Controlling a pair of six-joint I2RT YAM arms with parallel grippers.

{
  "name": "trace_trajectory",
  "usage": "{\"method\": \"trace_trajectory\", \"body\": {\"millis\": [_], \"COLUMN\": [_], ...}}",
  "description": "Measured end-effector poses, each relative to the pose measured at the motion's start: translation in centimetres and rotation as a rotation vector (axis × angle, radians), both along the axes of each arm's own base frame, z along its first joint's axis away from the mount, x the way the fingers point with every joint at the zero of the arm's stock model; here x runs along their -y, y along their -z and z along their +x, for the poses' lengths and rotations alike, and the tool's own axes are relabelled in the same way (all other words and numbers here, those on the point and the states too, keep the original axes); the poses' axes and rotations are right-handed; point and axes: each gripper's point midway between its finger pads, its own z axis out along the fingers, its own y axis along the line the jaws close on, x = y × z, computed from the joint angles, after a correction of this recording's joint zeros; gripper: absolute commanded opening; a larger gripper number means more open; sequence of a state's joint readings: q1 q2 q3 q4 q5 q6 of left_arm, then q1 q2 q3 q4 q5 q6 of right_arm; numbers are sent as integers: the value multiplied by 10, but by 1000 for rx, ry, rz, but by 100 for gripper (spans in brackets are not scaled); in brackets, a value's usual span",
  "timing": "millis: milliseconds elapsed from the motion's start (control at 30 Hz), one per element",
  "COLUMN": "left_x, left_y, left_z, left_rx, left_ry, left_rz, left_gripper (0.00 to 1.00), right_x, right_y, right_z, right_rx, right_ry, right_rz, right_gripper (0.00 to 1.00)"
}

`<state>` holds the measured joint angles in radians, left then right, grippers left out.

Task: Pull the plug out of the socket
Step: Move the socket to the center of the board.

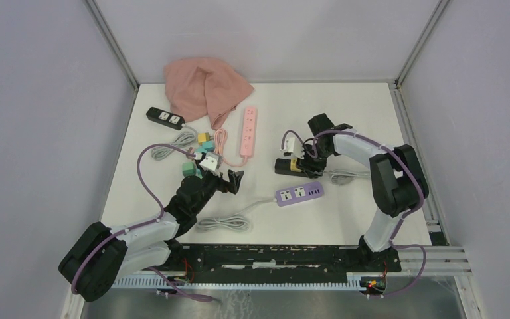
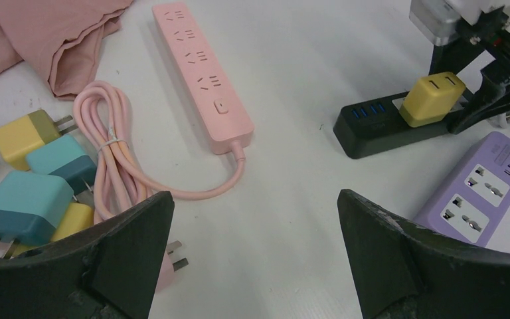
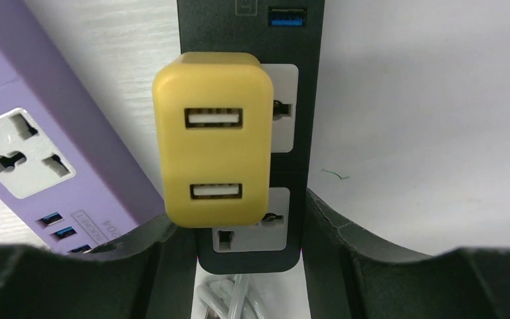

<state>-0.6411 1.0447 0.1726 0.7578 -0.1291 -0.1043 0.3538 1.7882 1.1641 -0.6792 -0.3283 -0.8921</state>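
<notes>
A yellow plug (image 3: pixel 212 139) with two USB ports sits pushed into the black socket strip (image 3: pixel 292 40), right of the table's middle (image 1: pixel 285 166). My right gripper (image 3: pixel 246 229) is shut on the end of this strip, one finger pressed against each long side, just below the plug. The left wrist view shows the same plug (image 2: pixel 431 98) standing on the strip (image 2: pixel 372 123) with the right gripper's fingers beside it. My left gripper (image 2: pixel 255 199) hangs open over bare table left of centre (image 1: pixel 229 181), nothing between its fingers.
A purple strip (image 1: pixel 299 193) lies just in front of the black one. A pink strip (image 1: pixel 248 131) with its coiled cord, several loose teal and yellow adapters (image 2: pixel 40 193), a small black strip (image 1: pixel 165 117) and a pink cloth (image 1: pixel 206 86) fill the back left. A white cable coil (image 1: pixel 222 222) lies near the front.
</notes>
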Motion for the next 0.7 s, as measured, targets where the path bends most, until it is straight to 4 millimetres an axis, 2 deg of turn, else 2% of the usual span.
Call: {"method": "trace_trajectory", "body": {"millis": [133,233,400,567,667,700], "left_x": [0,2,7,10,13,14], "left_y": [0,0,0,0,0,0], "left_z": [0,-1,-4,-7,-8,-9], "left_rx": [0,0,-2,0,8,9], "left_ry": [2,14,46,72,95,102], "left_rz": [0,0,-3,1,14,16], "left_gripper": [99,99,99,99,99,99], "right_x": [-6,-10,-15,-16,-15,-15], "right_y": [1,1,2,0,-2,-3], "right_z": [-6,-8,-15,-22,-22,-22], "right_rx": [42,63,82,91,94,94], "right_ry": [-144,-211,-295,-329,-317,-311], "right_rz": [-33,-50,-70,-74,-77,-78], "right_gripper": [16,23,42,57,61,65]}}
